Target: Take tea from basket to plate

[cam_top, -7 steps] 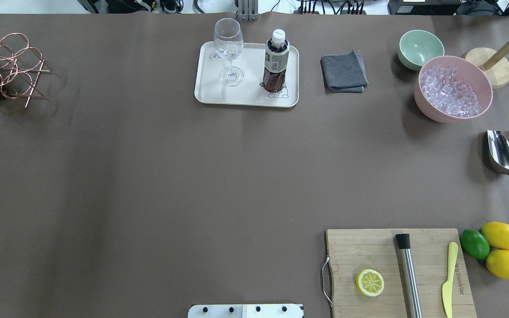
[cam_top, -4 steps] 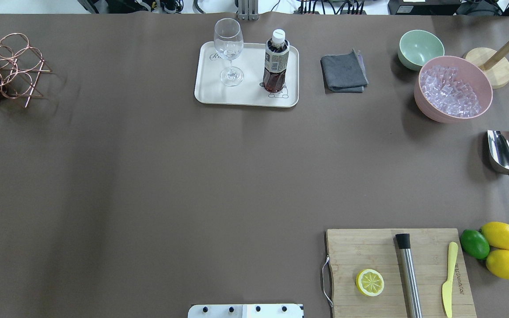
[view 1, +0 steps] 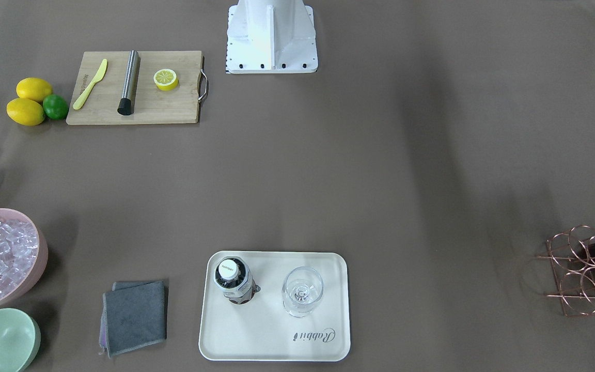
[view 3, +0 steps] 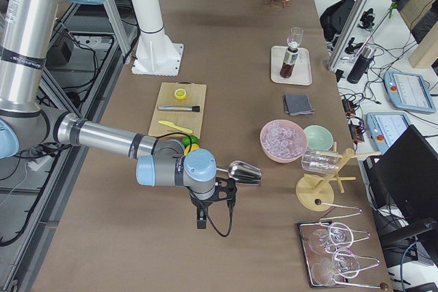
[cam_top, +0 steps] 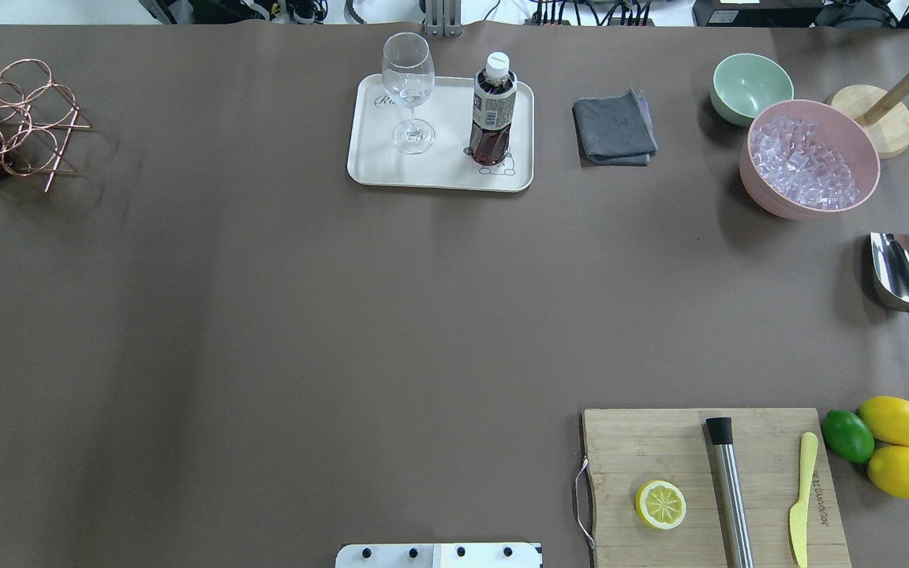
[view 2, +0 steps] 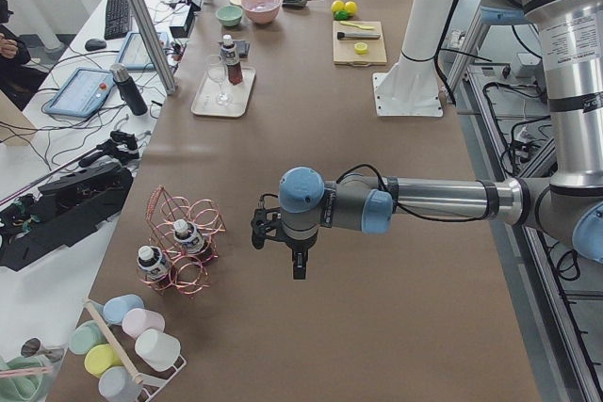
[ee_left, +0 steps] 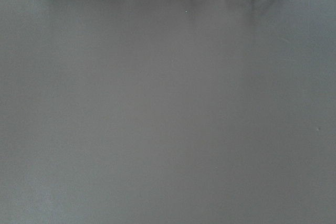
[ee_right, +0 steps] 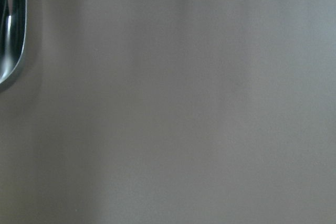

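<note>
1 tea (cam_top: 492, 110) on plate (cam_top: 439, 172), standing upright — long axis vert.

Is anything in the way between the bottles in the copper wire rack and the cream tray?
Nothing visible does: only bare brown table lies between the rose-gold wire basket and the cream rectangular tray. On the tray, a clear wine glass stands on the basket's side, with one dark tea bottle beyond it.

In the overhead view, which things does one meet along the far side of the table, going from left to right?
copper wire basket → wine glass → tea bottle → grey cloth → pale green bowl → pink bowl of ice
</note>
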`<state>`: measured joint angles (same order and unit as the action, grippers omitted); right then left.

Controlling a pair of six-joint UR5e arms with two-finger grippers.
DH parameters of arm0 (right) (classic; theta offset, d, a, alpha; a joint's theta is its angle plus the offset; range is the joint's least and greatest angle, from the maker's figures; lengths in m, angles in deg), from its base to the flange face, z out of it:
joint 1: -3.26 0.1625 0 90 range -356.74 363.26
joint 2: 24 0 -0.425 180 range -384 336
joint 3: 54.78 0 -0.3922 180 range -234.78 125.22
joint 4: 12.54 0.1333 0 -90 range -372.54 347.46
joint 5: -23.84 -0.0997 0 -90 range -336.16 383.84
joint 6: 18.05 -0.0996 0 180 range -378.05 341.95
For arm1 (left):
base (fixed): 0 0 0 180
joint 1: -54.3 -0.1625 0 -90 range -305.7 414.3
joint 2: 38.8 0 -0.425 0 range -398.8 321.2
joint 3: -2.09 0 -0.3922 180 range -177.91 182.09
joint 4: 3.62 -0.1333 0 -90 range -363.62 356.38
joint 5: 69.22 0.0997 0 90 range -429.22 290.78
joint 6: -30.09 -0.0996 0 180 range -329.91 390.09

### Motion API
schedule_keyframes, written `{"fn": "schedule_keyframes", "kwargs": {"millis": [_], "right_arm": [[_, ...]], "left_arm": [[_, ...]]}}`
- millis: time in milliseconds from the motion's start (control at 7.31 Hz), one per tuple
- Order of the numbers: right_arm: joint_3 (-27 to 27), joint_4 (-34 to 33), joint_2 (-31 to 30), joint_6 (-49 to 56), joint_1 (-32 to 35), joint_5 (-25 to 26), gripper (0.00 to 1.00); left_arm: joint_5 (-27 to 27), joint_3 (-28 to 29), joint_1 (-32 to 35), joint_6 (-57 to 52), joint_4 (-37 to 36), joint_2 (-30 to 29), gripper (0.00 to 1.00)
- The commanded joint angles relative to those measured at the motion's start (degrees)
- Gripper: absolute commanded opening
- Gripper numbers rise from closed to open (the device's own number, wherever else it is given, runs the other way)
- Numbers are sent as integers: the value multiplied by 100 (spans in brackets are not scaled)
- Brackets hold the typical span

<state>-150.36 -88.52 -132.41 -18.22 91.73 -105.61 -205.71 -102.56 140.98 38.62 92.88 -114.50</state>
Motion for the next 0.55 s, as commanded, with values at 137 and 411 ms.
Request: {"fn": "schedule_keyframes", "kwargs": {"millis": [137, 411], "right_arm": [[84, 66, 4, -18, 47, 43, 100], [145, 136, 4, -1, 56, 43, 100]], "left_arm": [[0, 6, -3, 0, 0, 3, 95], [0, -11, 6, 0, 9, 3, 95]]}}
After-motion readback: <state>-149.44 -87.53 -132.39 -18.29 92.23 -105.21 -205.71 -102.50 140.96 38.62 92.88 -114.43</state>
